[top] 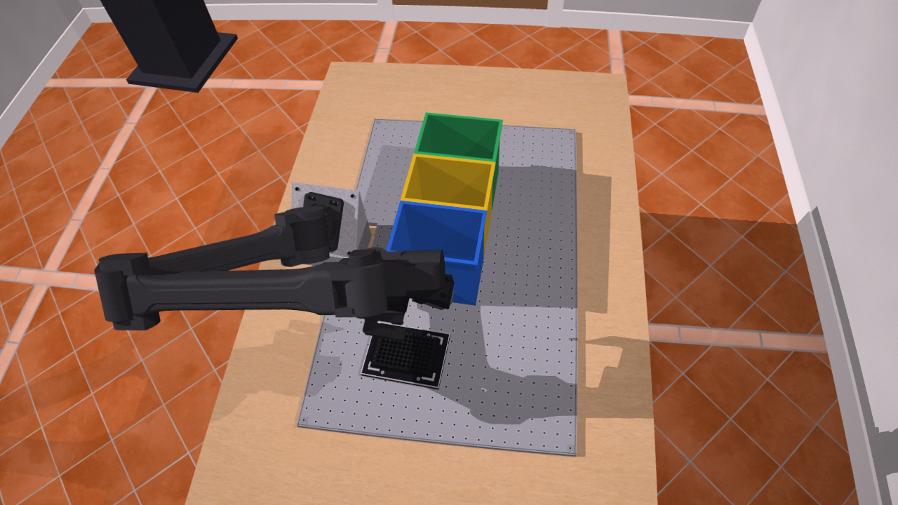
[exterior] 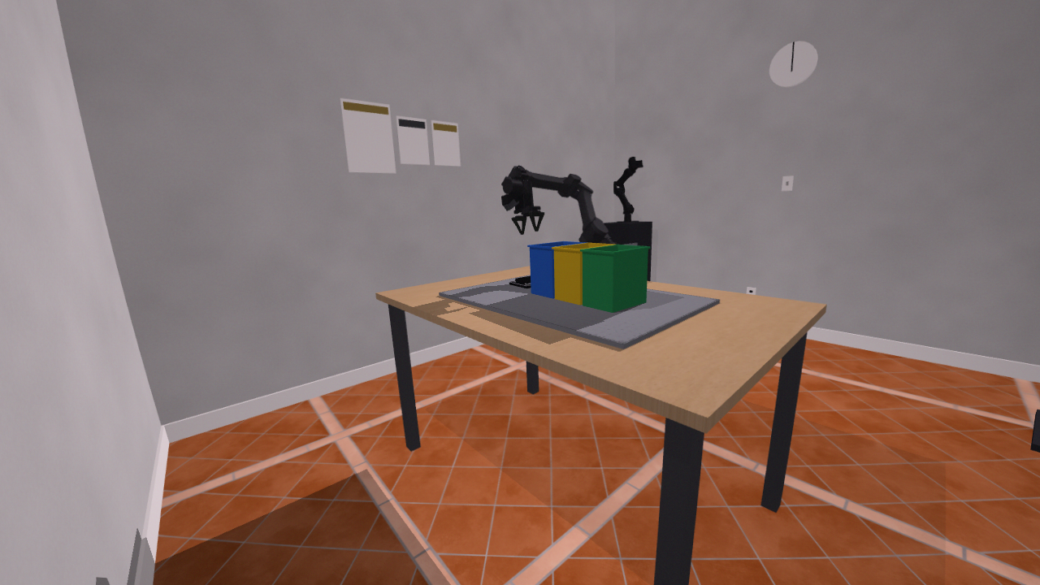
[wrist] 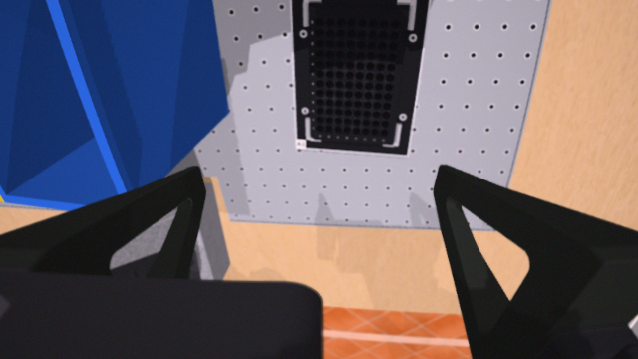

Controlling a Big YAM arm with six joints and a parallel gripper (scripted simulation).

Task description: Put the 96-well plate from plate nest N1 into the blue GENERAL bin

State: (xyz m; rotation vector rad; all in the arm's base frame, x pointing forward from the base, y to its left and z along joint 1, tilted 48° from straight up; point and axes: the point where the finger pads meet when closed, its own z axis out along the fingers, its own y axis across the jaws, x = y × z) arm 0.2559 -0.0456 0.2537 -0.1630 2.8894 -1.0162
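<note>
The black 96-well plate [top: 406,358] lies flat in its black plate nest on the grey perforated board, in front of the blue bin [top: 437,241]. It also shows in the wrist view [wrist: 356,77], at the top, with the blue bin [wrist: 90,95] at the upper left. My gripper [wrist: 319,179] is open and empty, with its fingers spread wide. It hangs high above the board between the blue bin and the plate, as the exterior view [exterior: 528,222] shows. The arm's wrist [top: 401,285] hides the blue bin's near left corner.
The yellow bin [top: 450,180] and the green bin [top: 460,136] stand upright in a row behind the blue one, touching. The arm's grey base mount [top: 329,216] sits at the board's left edge. A black pedestal [top: 169,41] stands on the floor at the far left.
</note>
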